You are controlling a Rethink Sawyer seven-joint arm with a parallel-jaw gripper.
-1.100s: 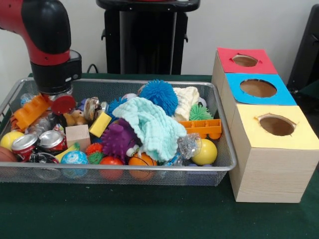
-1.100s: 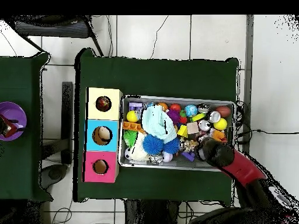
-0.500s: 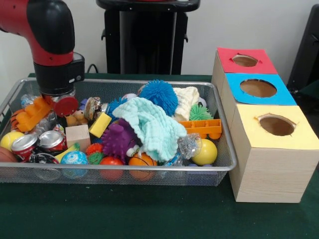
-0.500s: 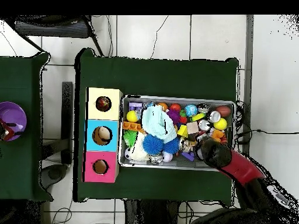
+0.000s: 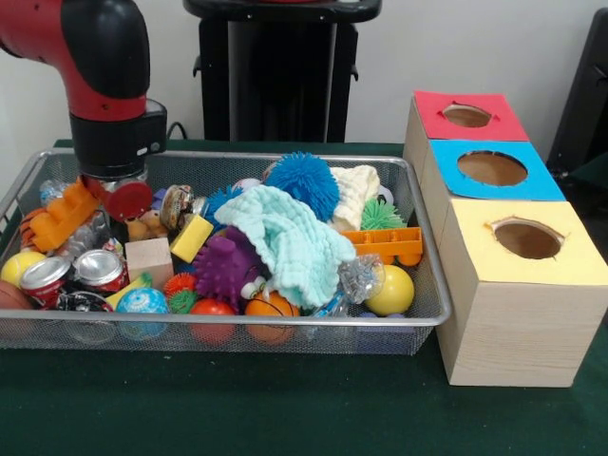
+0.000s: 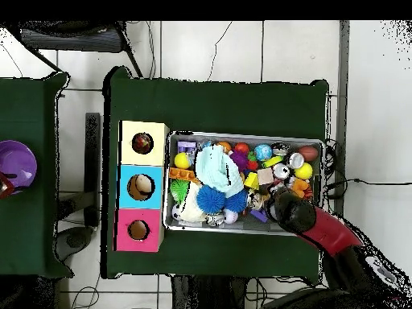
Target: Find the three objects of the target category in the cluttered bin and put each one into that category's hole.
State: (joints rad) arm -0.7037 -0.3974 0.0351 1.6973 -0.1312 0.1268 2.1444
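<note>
The wire mesh bin [image 5: 237, 323] is full of mixed toys. Among them are a blue spiky ball [image 5: 302, 182], a purple spiky toy [image 5: 226, 266], a teal cloth [image 5: 285, 237], two drink cans [image 5: 99, 267], a yellow ball [image 5: 391, 290] and a wooden block [image 5: 148, 257]. My gripper [image 5: 116, 193] hangs low over the bin's left end in the front view, just beside an orange toy block [image 5: 59, 215]. From overhead, the gripper [image 6: 282, 206] is at the bin's lower right part. The arm hides its tips.
Three wooden boxes stand in a row beside the bin, each with a round hole: red [image 5: 466, 115], blue [image 5: 491, 168] and yellow [image 5: 527, 238]. From overhead, they lie left of the bin [image 6: 241, 135]. Green cloth covers the table [image 5: 285, 408]. A purple bowl [image 6: 18, 163] sits on a side table.
The arm has shifted a little to the right in the front view, still above the bin's left end. The orange toy block has shifted slightly; the other toys look unmoved.
</note>
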